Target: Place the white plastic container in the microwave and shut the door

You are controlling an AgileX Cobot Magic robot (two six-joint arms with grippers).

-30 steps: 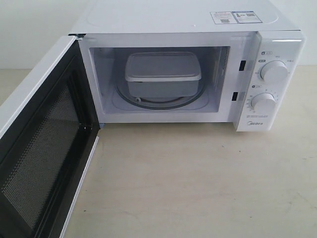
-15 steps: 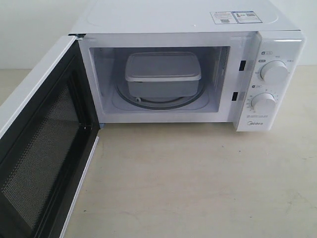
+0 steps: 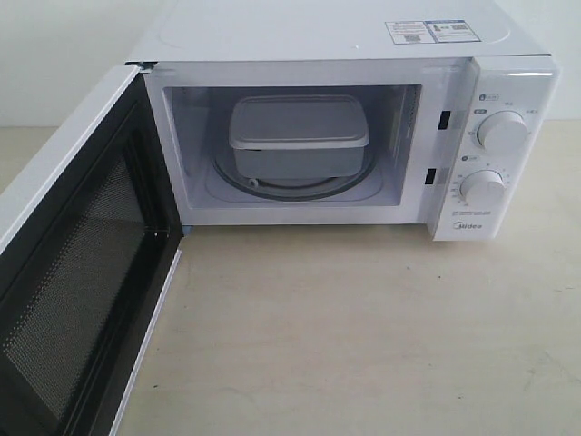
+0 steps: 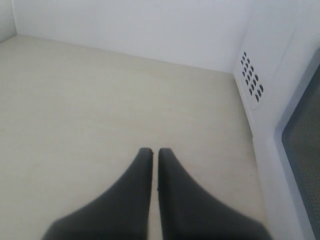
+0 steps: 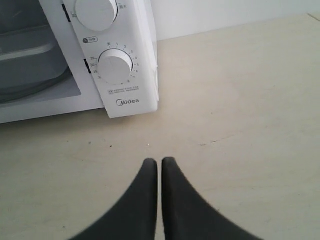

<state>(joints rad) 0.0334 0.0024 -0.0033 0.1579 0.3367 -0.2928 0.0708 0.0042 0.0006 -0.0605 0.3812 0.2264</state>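
The white plastic container (image 3: 298,136) sits with its lid on upon the glass turntable inside the microwave (image 3: 345,36). The door (image 3: 73,272) hangs wide open at the left, black mesh inner face showing. Neither gripper appears in the exterior view. My left gripper (image 4: 155,151) is shut and empty over bare tabletop, beside the microwave's vented side (image 4: 252,80) and the door's edge (image 4: 300,145). My right gripper (image 5: 160,161) is shut and empty above the table, in front of the knob panel (image 5: 116,66); a corner of the container (image 5: 27,52) shows through the opening.
Pale wooden tabletop (image 3: 363,327) stretches in front of the microwave. A white wall (image 4: 130,25) stands behind the table. The open door reaches out over the table's left front part.
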